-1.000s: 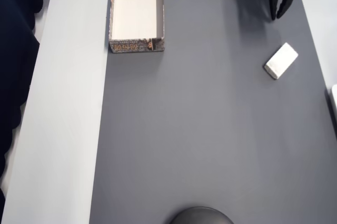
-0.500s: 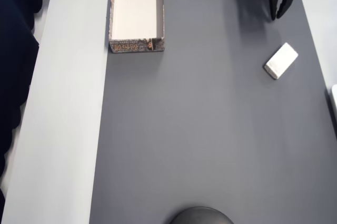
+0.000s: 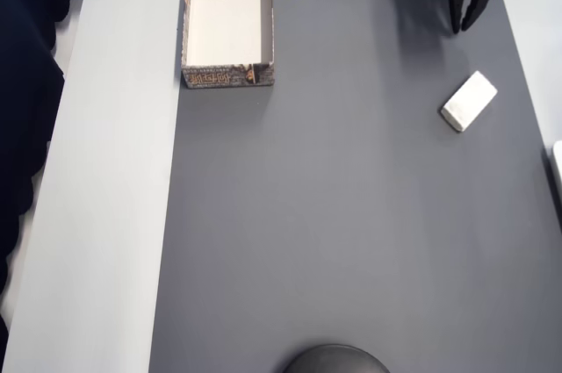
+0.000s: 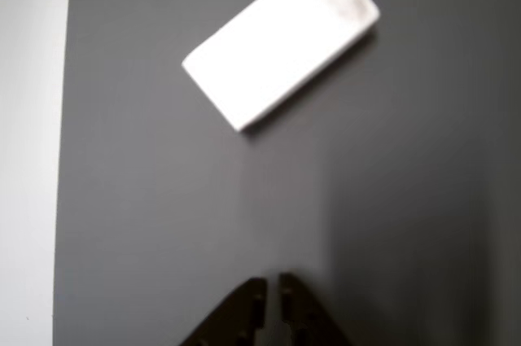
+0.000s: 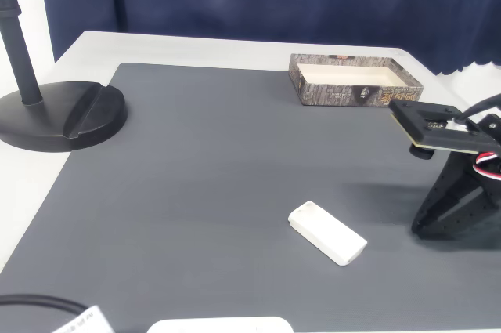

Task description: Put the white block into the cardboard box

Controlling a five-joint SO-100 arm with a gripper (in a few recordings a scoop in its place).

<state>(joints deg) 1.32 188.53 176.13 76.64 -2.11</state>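
My pincer (image 4: 270, 297), nearly closed and empty, hovered near the white block (image 4: 281, 41), which lay flat, ungrasped, well apart from the cardboard box (image 3: 227, 76).

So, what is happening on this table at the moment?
A robot arm is set to move the white block into the cardboard box, but nothing is picked up yet. The block lies flat on the grey mat, untouched, far from the box, which looks empty. The gripper hangs near the block with its jaws almost together and nothing between them.
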